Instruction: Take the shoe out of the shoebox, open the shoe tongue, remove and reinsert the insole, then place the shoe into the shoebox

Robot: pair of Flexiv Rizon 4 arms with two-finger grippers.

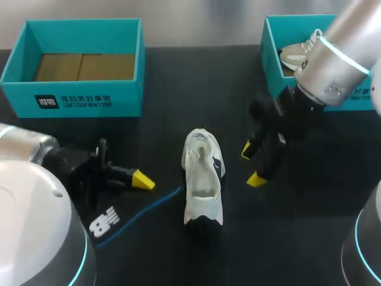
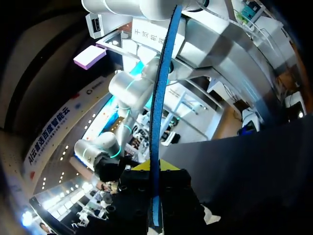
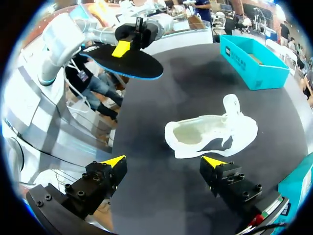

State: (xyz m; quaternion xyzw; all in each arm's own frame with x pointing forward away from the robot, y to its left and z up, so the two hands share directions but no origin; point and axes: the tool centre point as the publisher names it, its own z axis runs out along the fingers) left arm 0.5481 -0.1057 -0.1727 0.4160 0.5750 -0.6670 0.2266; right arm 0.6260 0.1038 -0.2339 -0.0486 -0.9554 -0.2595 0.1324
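A white shoe (image 1: pixel 202 179) stands on its sole in the middle of the black table, its opening facing up. Its black insole (image 1: pixel 110 221) with a blue edge is out of the shoe, and my left gripper (image 1: pixel 143 180) is shut on it, left of the shoe. In the left wrist view the insole (image 2: pixel 159 122) appears edge-on as a blue strip between the fingers. My right gripper (image 1: pixel 253 164) hangs open just right of the shoe. The right wrist view shows the shoe (image 3: pixel 210 134) ahead of my open right gripper (image 3: pixel 164 161), and my left gripper (image 3: pixel 129 41) holding the insole (image 3: pixel 122 61) above the table.
An open teal shoebox (image 1: pixel 77 95) with a bare cardboard floor stands at the back left. A second teal box (image 1: pixel 271 53) at the back right holds another pale shoe (image 1: pixel 297 53), partly hidden by my right arm.
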